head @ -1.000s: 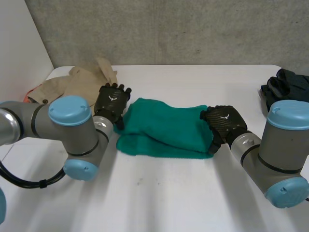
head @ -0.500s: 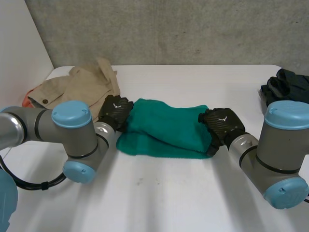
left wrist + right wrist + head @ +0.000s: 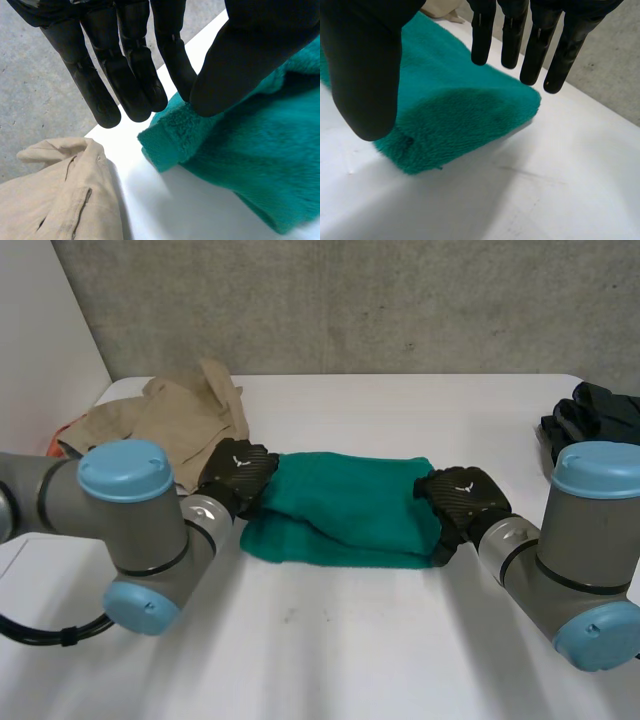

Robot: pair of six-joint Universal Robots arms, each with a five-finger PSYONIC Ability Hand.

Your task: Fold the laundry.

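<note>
A green fleecy towel (image 3: 345,505) lies folded in layers in the middle of the white table (image 3: 350,650). My left hand (image 3: 238,475) is at its left end. There the thumb (image 3: 250,55) and a fingertip (image 3: 175,75) meet on the edge of the towel's (image 3: 240,150) upper layer and pinch it. My right hand (image 3: 460,502) is at the towel's right end. Its fingers (image 3: 535,45) are straight and spread from the thumb (image 3: 365,65), hovering over the towel's rounded corner (image 3: 455,115) without closing on it.
A beige garment (image 3: 165,415) lies crumpled at the back left, close behind my left hand (image 3: 55,195). A pile of dark clothing (image 3: 590,415) sits at the table's right edge. A grey concrete wall (image 3: 350,300) stands behind the table.
My left hand went from open beside the towel to closing its fingers and thumb on the towel's left edge; its elbow swung left. The right hand barely shifted.
</note>
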